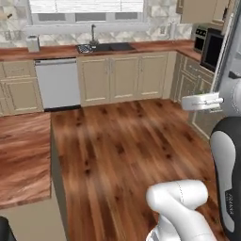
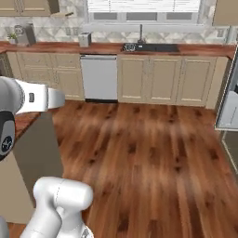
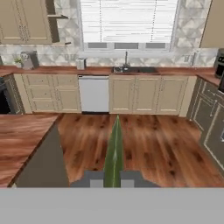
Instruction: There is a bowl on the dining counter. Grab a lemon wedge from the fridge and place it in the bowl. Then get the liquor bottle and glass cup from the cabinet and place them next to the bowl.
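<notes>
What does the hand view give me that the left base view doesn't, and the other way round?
Hand view: a thin green wedge pinched in the shut gripper, and a coffee machine on the wall counter. Left base view: the robot's arm. Both: the dining counter, sink and dishwasher.

We recorded a kitchen with a reddish wood-plank floor (image 2: 153, 153). Along the far wall ran beige panelled base cabinets (image 1: 123, 77) under a wood-topped counter (image 2: 60, 47), with a white dishwasher (image 2: 99, 77), a dark sink (image 1: 114, 47) and a tiled backsplash (image 3: 144, 57). Above it we saw a bright window with blinds (image 3: 127, 22).
</notes>
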Robot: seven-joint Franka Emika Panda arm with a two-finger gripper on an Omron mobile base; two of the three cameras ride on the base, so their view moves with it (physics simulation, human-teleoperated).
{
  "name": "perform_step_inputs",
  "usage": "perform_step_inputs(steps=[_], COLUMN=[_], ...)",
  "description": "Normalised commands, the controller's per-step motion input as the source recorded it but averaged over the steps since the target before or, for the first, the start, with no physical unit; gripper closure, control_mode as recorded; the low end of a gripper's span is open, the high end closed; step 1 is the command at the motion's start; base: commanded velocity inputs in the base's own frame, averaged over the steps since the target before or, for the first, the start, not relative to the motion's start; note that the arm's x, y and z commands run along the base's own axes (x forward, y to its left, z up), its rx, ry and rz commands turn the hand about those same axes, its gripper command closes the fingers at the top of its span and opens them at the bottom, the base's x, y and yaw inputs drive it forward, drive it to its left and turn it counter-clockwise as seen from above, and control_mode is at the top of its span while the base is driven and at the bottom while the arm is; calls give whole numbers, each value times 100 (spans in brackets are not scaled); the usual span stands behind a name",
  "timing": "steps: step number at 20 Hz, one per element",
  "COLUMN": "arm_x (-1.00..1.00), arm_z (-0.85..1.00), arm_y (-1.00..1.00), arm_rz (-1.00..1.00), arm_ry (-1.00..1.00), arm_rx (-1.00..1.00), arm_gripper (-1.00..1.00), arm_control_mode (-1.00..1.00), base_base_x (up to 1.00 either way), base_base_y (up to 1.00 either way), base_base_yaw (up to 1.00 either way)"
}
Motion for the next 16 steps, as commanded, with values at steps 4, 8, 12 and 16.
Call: perform_step_inputs(steps=[4,8,12,16], arm_x=[0,0,0,0], arm_z=[0,0,0,0], arm_y=[0,0,0,0], arm_rz=[0,0,0,0], arm_ry=[0,0,0,0], arm_rx=[0,0,0,0], arm_gripper=[100,100,100,100], arm_control_mode=[100,100,100,100], base_base_x=[-65,-58,-44,-29], base_base_y=[-28,-25,-23,-8], base_base_yaw=[72,71,67,54])
